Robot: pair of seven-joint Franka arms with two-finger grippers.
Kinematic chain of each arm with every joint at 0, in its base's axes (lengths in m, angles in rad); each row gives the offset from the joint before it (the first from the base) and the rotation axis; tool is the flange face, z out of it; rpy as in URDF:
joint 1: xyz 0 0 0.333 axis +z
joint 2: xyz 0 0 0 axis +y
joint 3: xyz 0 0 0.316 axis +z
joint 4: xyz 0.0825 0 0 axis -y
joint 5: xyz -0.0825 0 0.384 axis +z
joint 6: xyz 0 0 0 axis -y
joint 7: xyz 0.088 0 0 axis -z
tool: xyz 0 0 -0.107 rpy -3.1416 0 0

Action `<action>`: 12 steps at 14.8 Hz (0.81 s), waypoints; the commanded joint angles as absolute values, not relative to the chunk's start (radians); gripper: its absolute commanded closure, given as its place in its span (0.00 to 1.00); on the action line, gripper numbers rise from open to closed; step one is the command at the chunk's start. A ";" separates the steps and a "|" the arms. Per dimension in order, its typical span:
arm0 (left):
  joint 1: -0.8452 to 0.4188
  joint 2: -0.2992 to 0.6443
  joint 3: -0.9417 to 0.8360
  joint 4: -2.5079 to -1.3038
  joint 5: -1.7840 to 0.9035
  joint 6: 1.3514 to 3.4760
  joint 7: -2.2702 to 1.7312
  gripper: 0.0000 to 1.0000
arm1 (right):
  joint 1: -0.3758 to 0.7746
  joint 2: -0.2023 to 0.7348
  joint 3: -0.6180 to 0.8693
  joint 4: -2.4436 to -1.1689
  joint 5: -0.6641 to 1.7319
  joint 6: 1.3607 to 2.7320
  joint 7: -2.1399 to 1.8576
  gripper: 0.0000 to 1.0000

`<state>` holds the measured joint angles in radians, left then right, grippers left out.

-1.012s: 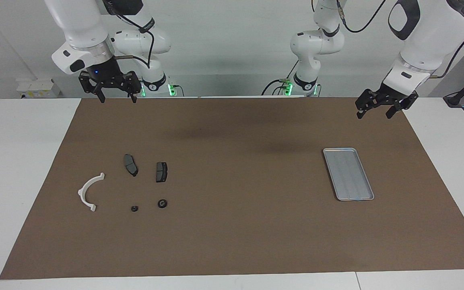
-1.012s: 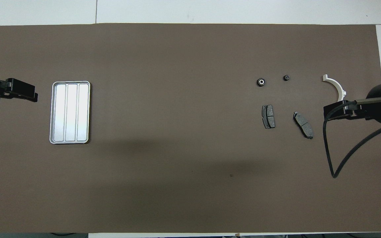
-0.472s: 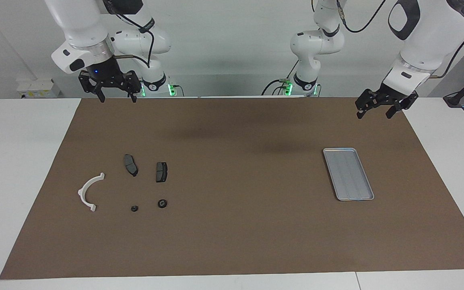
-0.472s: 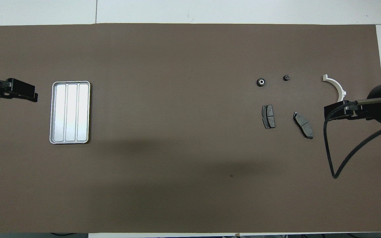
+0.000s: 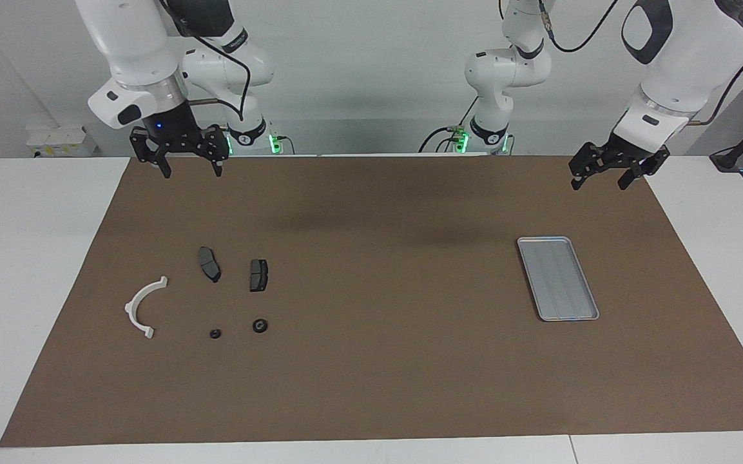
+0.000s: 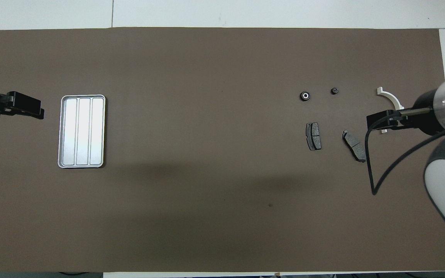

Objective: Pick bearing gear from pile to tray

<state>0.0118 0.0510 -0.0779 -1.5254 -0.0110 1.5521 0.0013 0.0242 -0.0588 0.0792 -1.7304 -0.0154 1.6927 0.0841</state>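
Bearing gear, the larger of two small black round parts with a pale centre, lies on the brown mat in the pile, well below and forward of the right gripper, whose fingers stand wide and empty. A smaller black round part sits just beside it; two dark grey brake-pad-shaped pieces and a white plastic half-ring lie close by. Recommended approach: centre the claw over the larger part, descend vertically, and straddle it without disturbing neighbours. The left gripper, also wide and empty, waits above the mat's edge near the shallow ridged silver-grey metal tray, which holds nothing.
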 commanded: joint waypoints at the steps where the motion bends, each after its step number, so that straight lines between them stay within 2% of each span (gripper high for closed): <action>1: 0.009 0.026 -0.075 -1.548 -0.002 1.543 0.003 0.00 | 0.035 0.049 0.087 -1.753 -0.017 1.805 0.153 0.00; 7: 0.009 0.028 -0.075 -1.549 -0.002 1.545 0.003 0.00 | 0.101 0.340 0.087 -1.700 -0.045 2.077 0.284 0.00; 12: 0.009 0.026 -0.075 -1.548 -0.002 1.543 0.003 0.00 | 0.112 0.558 0.083 -1.519 -0.051 2.057 0.339 0.00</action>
<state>0.0118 0.0510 -0.0779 -1.5254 -0.0110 1.5521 0.0013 0.1111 0.4536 0.0823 -1.6408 -0.0279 2.1001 0.3044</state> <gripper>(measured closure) 0.000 0.000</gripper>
